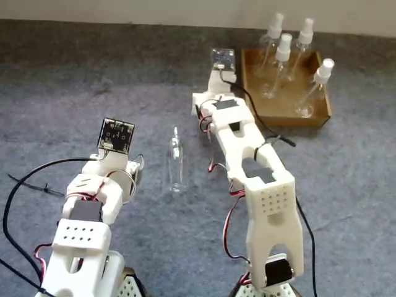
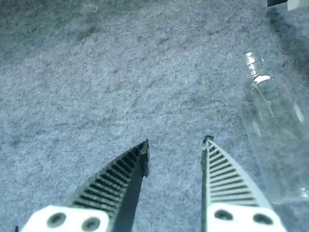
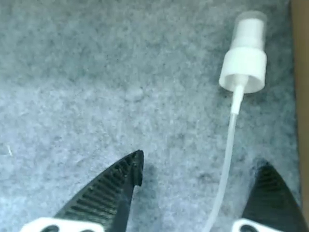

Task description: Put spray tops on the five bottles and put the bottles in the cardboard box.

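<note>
- Where the grey carpet (image 1: 93, 86) meets the side of the cardboard box (image 1: 291, 119), a loose spray top (image 3: 244, 63) lies flat. Its white head is near the box wall and its thin dip tube trails back toward the right arm.
- The right gripper (image 3: 203, 162) hangs just above it with its claw spread wide. The tube runs through the gap between the two fingers, and neither finger touches it.
- A clear bottle (image 1: 176, 164) with no top sits on the carpet between the two arms, well apart from the box. Whether it stands or lies cannot be told.
- In the left wrist view this bottle (image 2: 275, 130) is just beside one finger, outside the claw.
- The left gripper (image 2: 176, 142) is low over bare carpet, its claw moderately open and holding nothing.
- Four bottles with spray tops (image 1: 283, 52) are inside the box, leaning at slightly different angles.
- The right arm (image 1: 247, 142) stretches far forward, its wrist almost at the box's near corner.
- The left arm (image 1: 93, 198) is folded closer to its base.
- Black cables (image 1: 25, 179) loop on the carpet beside the left arm.
</note>
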